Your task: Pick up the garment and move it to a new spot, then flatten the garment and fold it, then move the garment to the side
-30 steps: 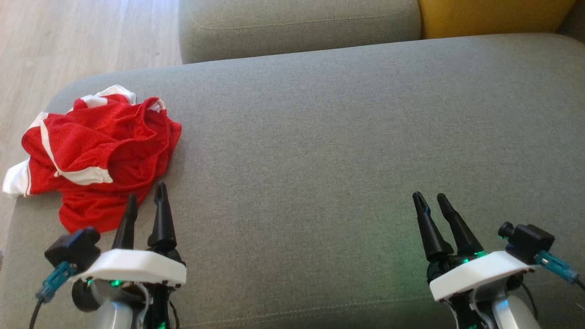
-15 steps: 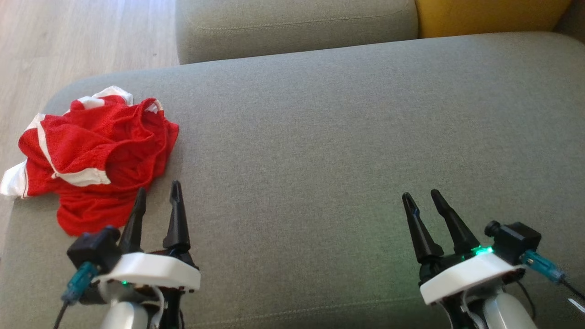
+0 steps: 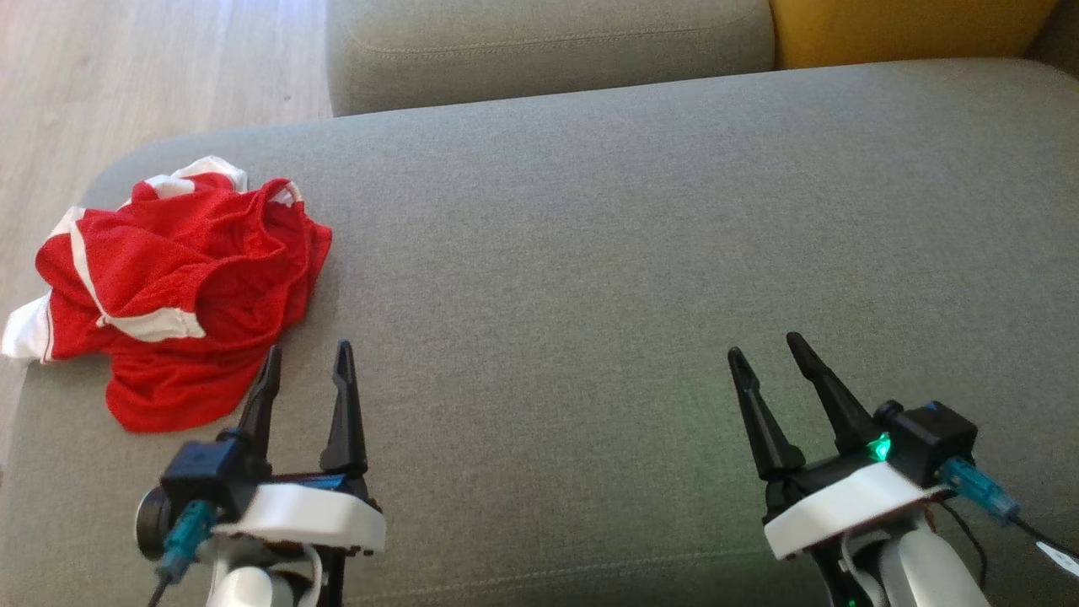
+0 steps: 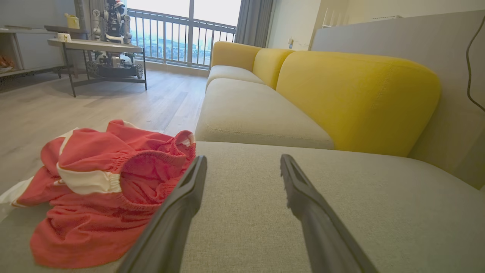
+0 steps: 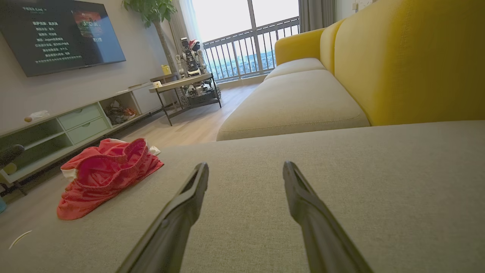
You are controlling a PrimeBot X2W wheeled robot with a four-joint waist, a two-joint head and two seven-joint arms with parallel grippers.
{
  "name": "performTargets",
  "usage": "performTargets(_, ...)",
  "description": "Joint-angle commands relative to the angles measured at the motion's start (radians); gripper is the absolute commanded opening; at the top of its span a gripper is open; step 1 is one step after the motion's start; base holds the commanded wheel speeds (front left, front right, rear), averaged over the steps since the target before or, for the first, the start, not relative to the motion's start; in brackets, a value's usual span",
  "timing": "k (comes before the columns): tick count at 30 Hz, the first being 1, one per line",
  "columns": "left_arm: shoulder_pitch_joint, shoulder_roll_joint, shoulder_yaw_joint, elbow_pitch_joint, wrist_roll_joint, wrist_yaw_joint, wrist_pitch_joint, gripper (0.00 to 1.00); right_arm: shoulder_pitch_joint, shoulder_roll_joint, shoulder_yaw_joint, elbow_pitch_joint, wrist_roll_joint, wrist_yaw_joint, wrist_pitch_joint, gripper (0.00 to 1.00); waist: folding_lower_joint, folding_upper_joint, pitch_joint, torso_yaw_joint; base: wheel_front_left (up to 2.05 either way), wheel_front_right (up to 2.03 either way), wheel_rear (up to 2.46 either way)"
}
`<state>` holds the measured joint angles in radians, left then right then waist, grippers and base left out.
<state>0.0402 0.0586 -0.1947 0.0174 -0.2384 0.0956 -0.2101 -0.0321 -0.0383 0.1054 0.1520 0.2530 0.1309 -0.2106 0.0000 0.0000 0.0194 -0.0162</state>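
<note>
Since a second ago both arms are drawing inward over the grey seat cushion: the left gripper is now sitting nearer the cushion's middle and so is the right gripper, while the garment is lying where it lay.

Near edge of the cushion: both grippers are hovering low over the upholstery, their fingers pointing toward the cushion's far edge. The left gripper's two dark fingers are standing spread wide, gripping nothing, with bare fabric showing between them. Its outer finger is reaching just beside the garment's near hem; whether it is touching cannot be told. The right gripper's fingers are gaping just as wide and are holding nothing, over the cushion's right part, well apart from the garment.

Left end of the cushion: the garment, red mesh with white bands and an elastic-gathered opening, is lying crumpled in a heap, one white-edged corner drooping over the cushion's left edge.

Beyond the cushion's far edge: a second seat cushion is adjoining it, with a yellow backrest rising at the far right.

Left of the cushion: a wooden floor is stretching away. Farther off, a low table with a robot on the floor behind it is standing before a railed window, and a television is hanging above a long cabinet.
</note>
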Motion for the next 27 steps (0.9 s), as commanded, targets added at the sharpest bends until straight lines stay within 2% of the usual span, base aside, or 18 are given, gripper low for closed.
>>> performTargets(1,-0.033,0.007,0.019,-0.036,0.036,-0.002,-0.017,1.00,-0.047,-0.011,0.026,-0.043,-0.034,0.000,-0.016,1.00,0.0000,0.0000,0.001,-0.001,0.00,0.00,0.00)
performTargets(13,-0.026,0.001,0.006,-0.042,0.179,-0.015,-0.052,1.00,-0.052,-0.012,0.028,-0.060,-0.172,0.000,-0.051,1.00,0.0000,0.0000,0.004,-0.005,0.00,0.00,0.00)
performTargets(27,-0.018,-0.003,0.016,-0.026,0.185,-0.034,-0.052,1.00,-0.050,-0.012,0.020,-0.054,-0.157,0.000,-0.051,1.00,0.0000,0.0000,0.003,-0.013,0.00,0.00,0.00)
